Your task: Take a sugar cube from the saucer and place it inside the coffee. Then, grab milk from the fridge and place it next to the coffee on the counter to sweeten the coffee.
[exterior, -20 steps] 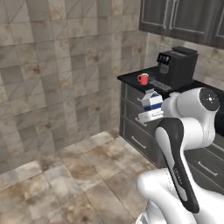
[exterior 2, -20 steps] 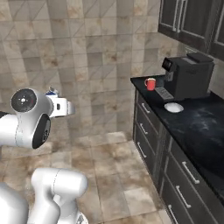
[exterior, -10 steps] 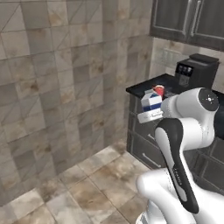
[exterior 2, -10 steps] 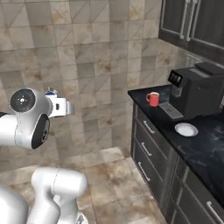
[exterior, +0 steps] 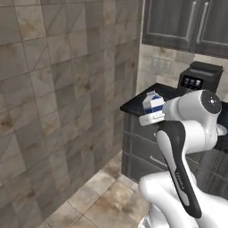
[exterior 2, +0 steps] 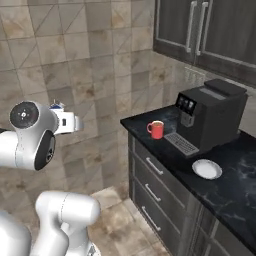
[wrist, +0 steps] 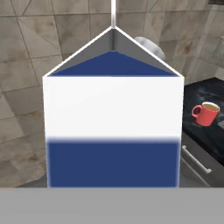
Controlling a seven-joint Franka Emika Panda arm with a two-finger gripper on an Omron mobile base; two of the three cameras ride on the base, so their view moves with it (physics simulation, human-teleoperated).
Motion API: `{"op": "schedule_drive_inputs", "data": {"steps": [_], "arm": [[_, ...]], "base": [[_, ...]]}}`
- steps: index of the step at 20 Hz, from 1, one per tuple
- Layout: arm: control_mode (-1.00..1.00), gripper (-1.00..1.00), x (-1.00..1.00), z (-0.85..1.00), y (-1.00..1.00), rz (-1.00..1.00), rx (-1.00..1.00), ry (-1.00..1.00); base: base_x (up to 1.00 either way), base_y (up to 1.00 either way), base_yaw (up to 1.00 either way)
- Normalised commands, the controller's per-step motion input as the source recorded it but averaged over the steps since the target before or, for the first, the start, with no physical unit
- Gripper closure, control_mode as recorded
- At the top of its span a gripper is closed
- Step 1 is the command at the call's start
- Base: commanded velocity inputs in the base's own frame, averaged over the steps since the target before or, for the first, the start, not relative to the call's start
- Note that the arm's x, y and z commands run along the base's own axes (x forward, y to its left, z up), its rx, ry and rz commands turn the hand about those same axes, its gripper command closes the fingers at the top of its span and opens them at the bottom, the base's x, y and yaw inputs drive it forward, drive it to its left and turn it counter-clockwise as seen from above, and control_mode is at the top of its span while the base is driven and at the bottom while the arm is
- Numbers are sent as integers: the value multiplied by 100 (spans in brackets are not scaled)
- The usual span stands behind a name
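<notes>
Whole scene has slid across both base views since a second ago, so that's the base driving, not the stuff moving: the desk (exterior 2: 225, 190) with the coffee machine (exterior 2: 210, 117) now sits closer and bigger in the right base view. Nothing on it looks shifted relative to anything else.

Milk (wrist: 113, 118) is off the fridge and riding along with the arm. In the hand view the carton sits upright right in front of the camera, gable top up, blue band low. In the left base view you can see it (exterior: 153, 105) held out at the end of the wrist, well above the floor and just short of the desk's near corner. The gripper fingers themselves are hidden behind the carton, but it's hanging in mid air with nothing under it, so I'd say the gripper is clamped on the milk. Keeping it upright and tucked in close makes sense for driving: less swing, no tipping.

Coffee (exterior 2: 156, 129) is the red mug near the front corner of the desk, just beside the machine's drip tray, handle toward the wall side. Brown liquid in it shows in the hand view (wrist: 206, 113). Can't tell if a sugar cube is in there. Saucer (exterior 2: 207, 169) is further along, apart from the mug, and looks bare from here, too small to be sure.

My guess: sugar step done, milk on its way to a spot beside the mug.
</notes>
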Motion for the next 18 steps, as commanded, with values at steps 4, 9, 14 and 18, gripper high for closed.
{"op": "schedule_drive_inputs", "data": {"steps": [4,9,14,18], "arm": [[100,100,0,0,0,0,0,0],[100,100,0,0,0,0,0,0],[100,100,0,0,0,0,0,0],[100,100,0,0,0,0,0,0]], "base": [[85,8,-43],[65,14,-44],[36,44,-51],[19,62,-56]]}}
